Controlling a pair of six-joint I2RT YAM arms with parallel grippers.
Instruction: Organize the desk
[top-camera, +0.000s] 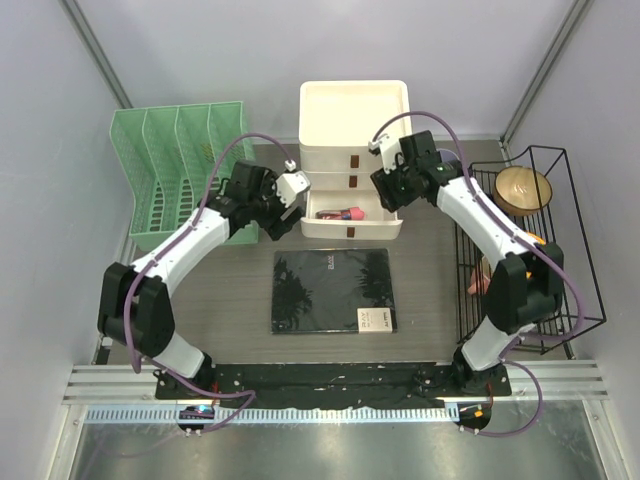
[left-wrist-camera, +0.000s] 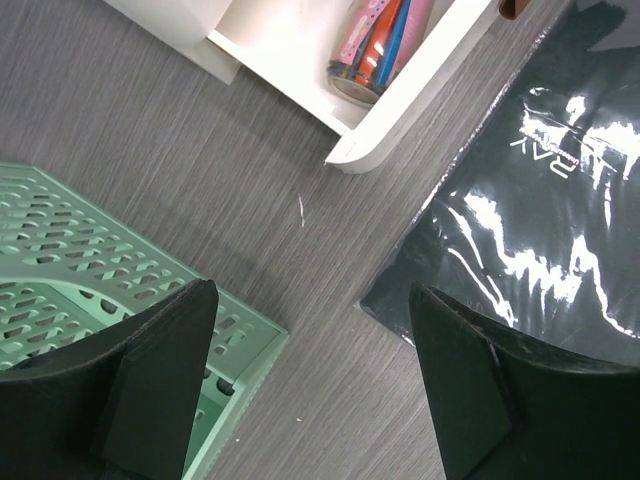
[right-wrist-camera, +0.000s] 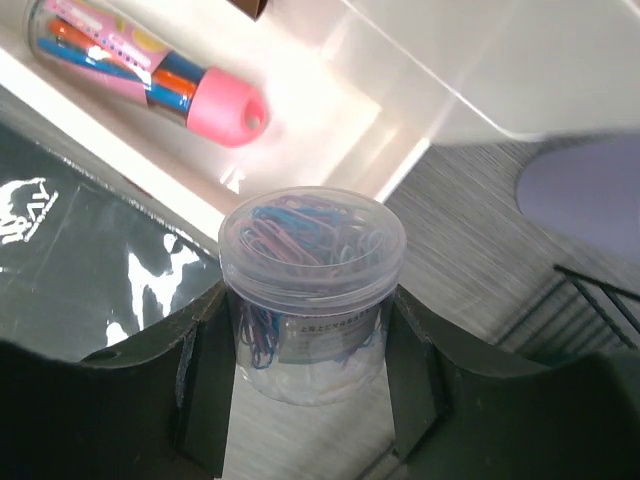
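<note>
desk (top-camera: 428, 285): flat, stiff, fixed; I can't grip it, only its clutter.
my right gripper (right-wrist-camera: 308, 385): clamped mid-wall on jar (right-wrist-camera: 312, 290), right of drawer (right-wrist-camera: 330, 110).
jar: likely light, slick.
my left gripper (left-wrist-camera: 310, 385): jaws apart, empty.

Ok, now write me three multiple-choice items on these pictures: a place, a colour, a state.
1. Where does the clear tube of pens lie? A in the open bottom drawer of the white plastic drawer unit; B on the black rectangular notebook; C in the green plastic file rack.
2. What colour is its round cap? A blue; B pink; C white.
3. What is the right gripper doing? A standing empty; B clasping the clear round jar of paper clips; C holding a wooden bowl.
Key: A, it lies inside the drawer; B, the cap shows pink; B, both fingers press the jar.
</note>
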